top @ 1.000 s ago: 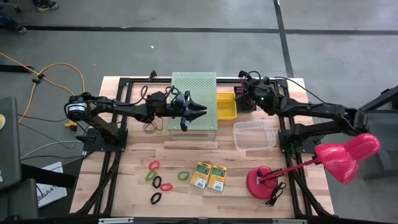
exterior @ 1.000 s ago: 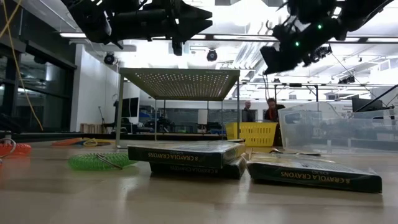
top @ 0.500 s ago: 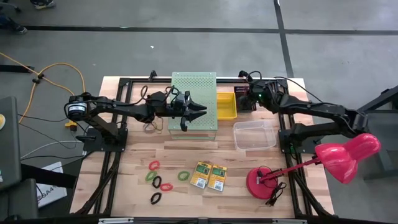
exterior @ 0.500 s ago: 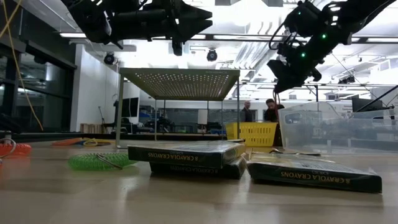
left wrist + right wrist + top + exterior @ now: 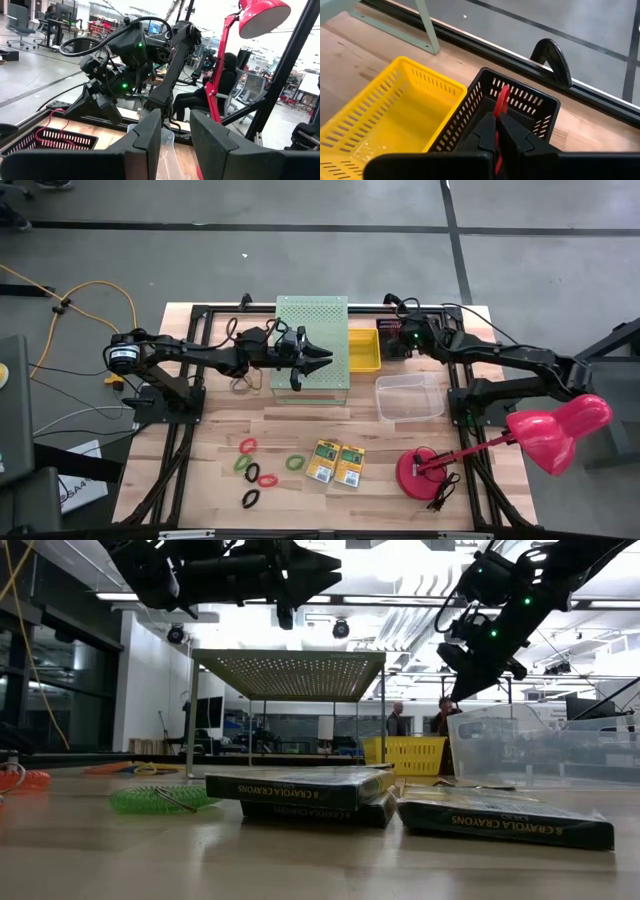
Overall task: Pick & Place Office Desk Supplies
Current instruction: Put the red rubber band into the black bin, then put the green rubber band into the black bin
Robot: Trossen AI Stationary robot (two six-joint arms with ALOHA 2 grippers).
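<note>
My right gripper (image 5: 498,122) is shut on a red elastic band (image 5: 503,100) and hangs over a black basket (image 5: 520,105) at the table's far side, beside a yellow basket (image 5: 364,350). My left gripper (image 5: 325,360) waits open and empty above the pale-green perforated box (image 5: 312,330). Several elastic bands lie flat on the near part of the table: red (image 5: 247,445), green (image 5: 295,463), black (image 5: 250,499). Two crayon boxes (image 5: 321,462) (image 5: 349,465) lie flat side by side next to them. My right gripper pinches the red elastic band between its two fingers. A short flattened piece of the band (image 5: 500,111) sticks out past the fingertips. The fingers slant down toward the black basket. The band is lifted clear above the basket's opening.
A clear plastic container (image 5: 410,397) stands right of the perforated box. A pink desk lamp (image 5: 555,430) with a round base (image 5: 420,472) takes up the near right corner. Black frame rails run around the table. People sit in the room beyond the table.
My right gripper has tipped its fingers downward, rolled a little and sunk slightly over the black basket, still shut on the red band. My left arm has kept still.
</note>
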